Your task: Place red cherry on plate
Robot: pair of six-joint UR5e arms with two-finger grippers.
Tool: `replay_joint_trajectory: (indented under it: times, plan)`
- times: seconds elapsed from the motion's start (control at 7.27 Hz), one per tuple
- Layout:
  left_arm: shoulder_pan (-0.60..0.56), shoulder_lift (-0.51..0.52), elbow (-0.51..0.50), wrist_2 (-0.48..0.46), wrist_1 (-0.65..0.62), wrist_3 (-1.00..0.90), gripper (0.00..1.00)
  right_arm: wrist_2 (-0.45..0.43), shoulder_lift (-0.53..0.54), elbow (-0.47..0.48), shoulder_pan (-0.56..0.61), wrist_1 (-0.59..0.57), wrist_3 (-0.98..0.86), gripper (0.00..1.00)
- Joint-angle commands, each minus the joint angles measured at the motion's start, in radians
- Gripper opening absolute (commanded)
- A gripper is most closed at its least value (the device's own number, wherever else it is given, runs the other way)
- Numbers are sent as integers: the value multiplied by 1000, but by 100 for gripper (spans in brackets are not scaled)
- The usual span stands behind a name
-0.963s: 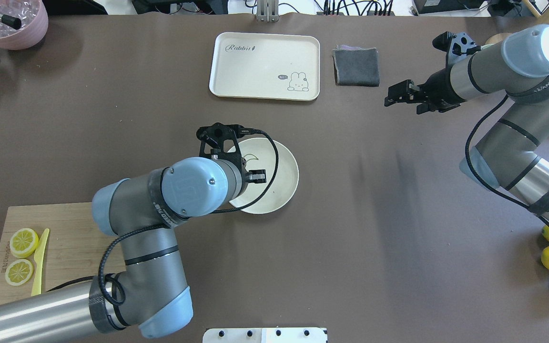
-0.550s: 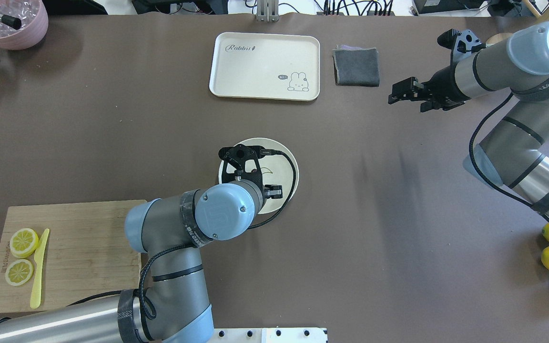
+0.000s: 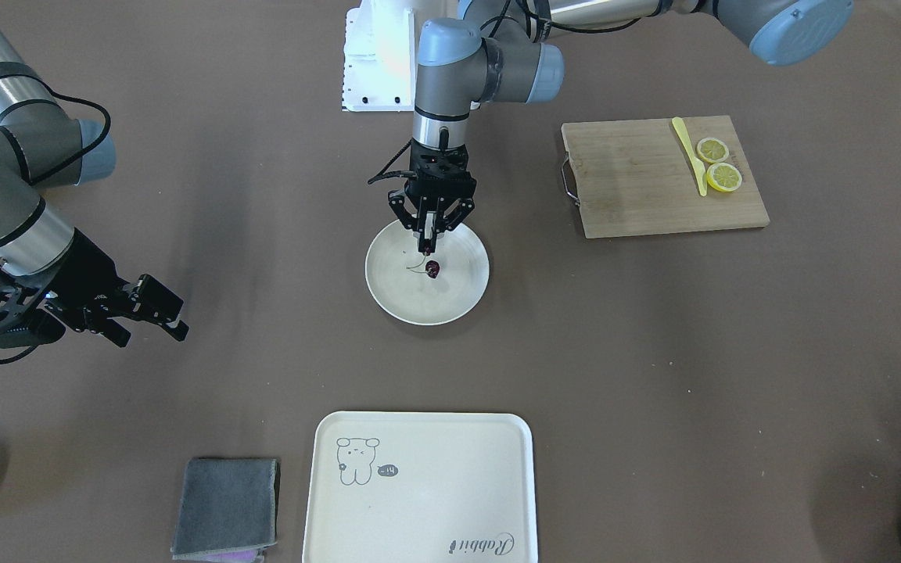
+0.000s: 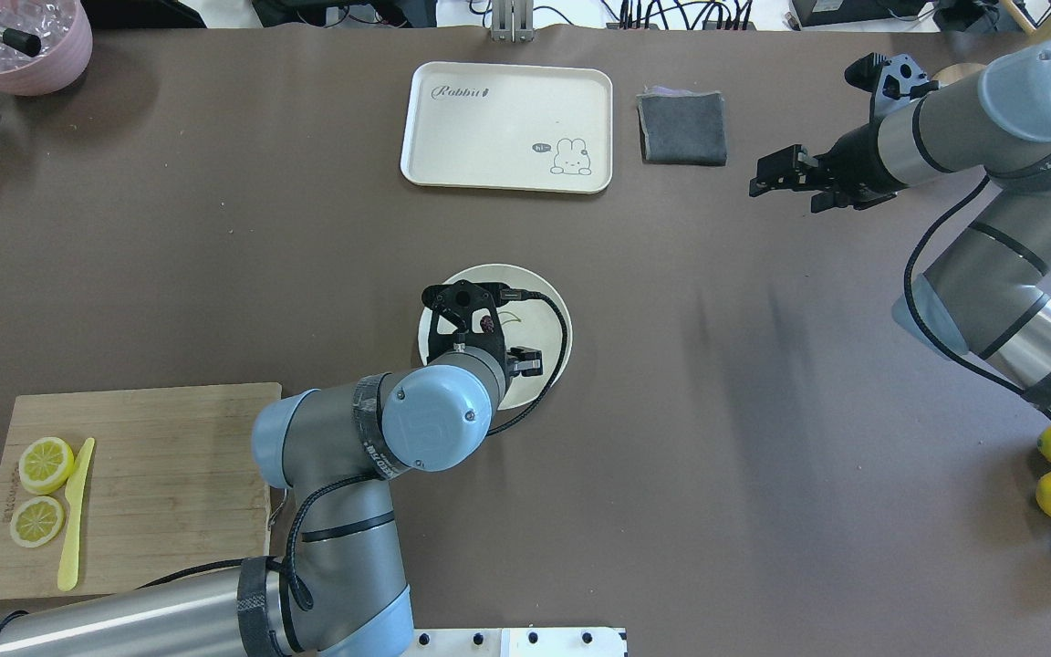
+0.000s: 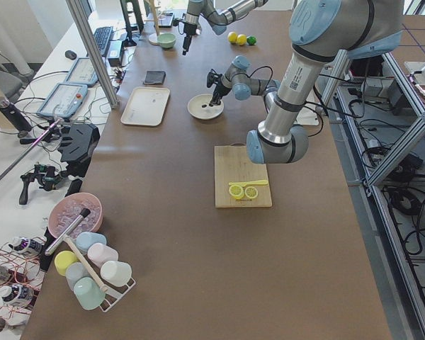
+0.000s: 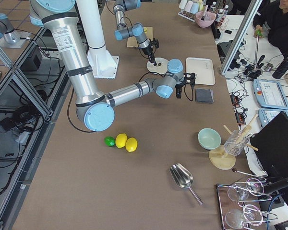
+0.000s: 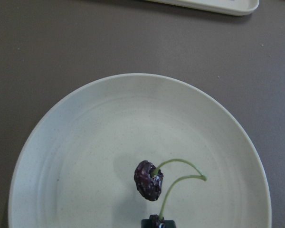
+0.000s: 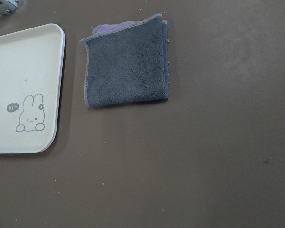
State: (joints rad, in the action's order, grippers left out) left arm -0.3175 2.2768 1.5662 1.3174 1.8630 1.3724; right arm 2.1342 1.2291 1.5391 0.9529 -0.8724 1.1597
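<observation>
The pair of small dark red-purple cherries on thin green stems, the red cherry [image 7: 148, 180], is at the tips of the left gripper [image 3: 425, 247]. Its jaws are clenched to a narrow point around one cherry at the end of one stem. The other cherry lies just in front of and below the jaws. From it, both stems arch off to one side of the jaws, so the pair's long axis runs roughly crosswise to the tips, not straight down from them.

Straight beneath the jaws is the round cream-white plate with a shallow raised rim [image 3: 427, 301]. The free cherry sits over the plate's inner floor, well inside the rim on every side. I cannot tell whether it already touches the plate or hangs a little above it.

The left arm is much the nearer one. Its wrist points down at a slant over the plate, with the forearm reaching in from the robot's side of the brown worktop [image 3: 654, 352].

The right gripper [image 4: 761, 178] is well apart from the plate, pointing down at a slant above bare worktop. Its jaws look parted and hold nothing.

My judgement is that the carry is finished. What remains is to release the jaws and lift straight up, keeping the stems clear of the tips.
</observation>
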Motion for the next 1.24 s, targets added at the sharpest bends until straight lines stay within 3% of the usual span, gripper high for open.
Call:
replay_joint_trajectory:
  times: [0.0,0.28,0.41,0.55,0.69,0.96,1.1]
  plan:
    - [-15,-8,8,-43,-5,-18,98,9,-2,-1,18,-8,0,99]
    - [-157,-31,81,0,4,-244,98,84,1,-1,97,-84,-85,99]
    - [-270,-80,127,129,4,-283,98,108,4,10,163,-187,-213,99]
    - [-408,-135,155,260,8,-332,98,137,21,13,231,-291,-386,99]
    - [-495,-166,173,319,8,-425,98,135,39,12,286,-388,-549,99]
    - [-601,-239,164,327,5,-435,98,118,71,-8,422,-564,-917,99]
    - [-694,-284,161,367,-4,-528,98,121,94,-31,511,-639,-1124,99]
